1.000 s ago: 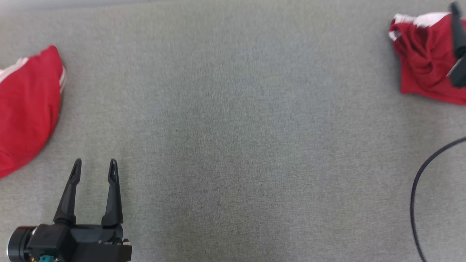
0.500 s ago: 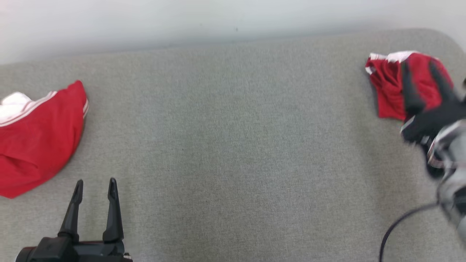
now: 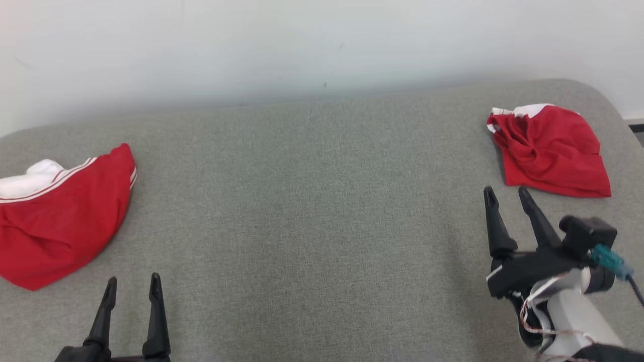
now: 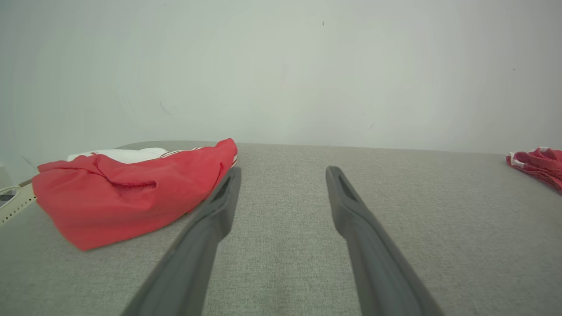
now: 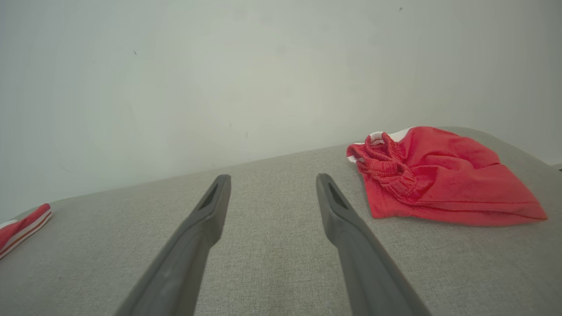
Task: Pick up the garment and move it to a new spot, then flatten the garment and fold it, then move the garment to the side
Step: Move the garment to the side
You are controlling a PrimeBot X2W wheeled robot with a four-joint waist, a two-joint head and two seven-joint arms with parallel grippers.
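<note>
A grey pad (image 3: 322, 201) lies before a white wall (image 3: 302, 45), which runs along the pad's far edge.

Two red garments lie on the pad, well apart. I cannot tell which one the task means.
- The crumpled red garment (image 3: 551, 158) is at the pad's far right corner. It lies in a low heap w/ a gathered waistband and a bit of white at the wall side. In the right wrist view (image 5: 439, 180) it is flat on the pad and no claw touches it.
- The striped red garment (image 3: 55, 216) is at the pad's left edge. It is smoother, w/ white stripes and a white part at its far end.

The right gripper (image 3: 505, 191) is over the pad's right side, near the crumpled garment but apart from it. Its fingers are spread and grip nothing. Only bare pad lies btw. the fingertips and the heap. A teal plug (image 3: 606, 256) and thin wires (image 3: 533, 301) are at its wrist.

The left gripper (image 3: 133, 278) is at the pad's front left, just beside the striped garment and not touching. Its fingers are also spread and empty.

Misc.: in the left wrist view a pale object (image 4: 13, 199) is at the pad's left edge, behind the striped garment. I cannot tell what it is.
</note>
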